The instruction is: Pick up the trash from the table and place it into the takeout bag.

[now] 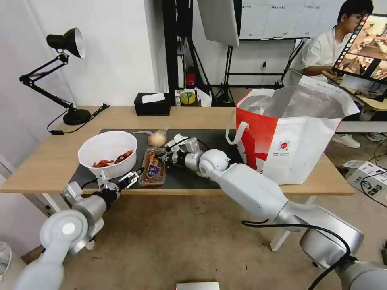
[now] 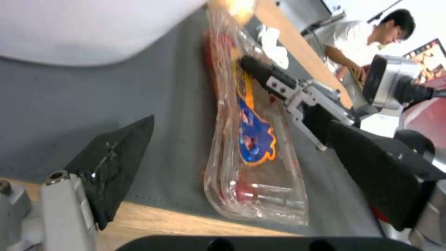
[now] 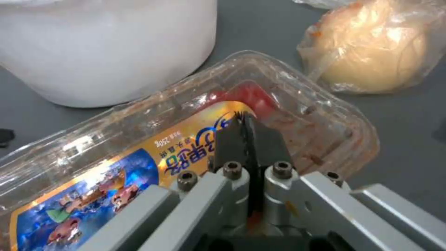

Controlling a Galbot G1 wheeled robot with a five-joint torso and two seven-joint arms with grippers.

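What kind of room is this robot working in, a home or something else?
Most likely a lab or studio staged as a dining spot: a tripod stand and a whiteboard sit behind the table, and a person works at a monitor nearby.

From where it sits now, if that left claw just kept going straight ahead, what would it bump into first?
Most likely the clear plastic tray, which lies just ahead of the open left gripper on the mat. The white bowl sits just beside that line, though depth is hard to judge.
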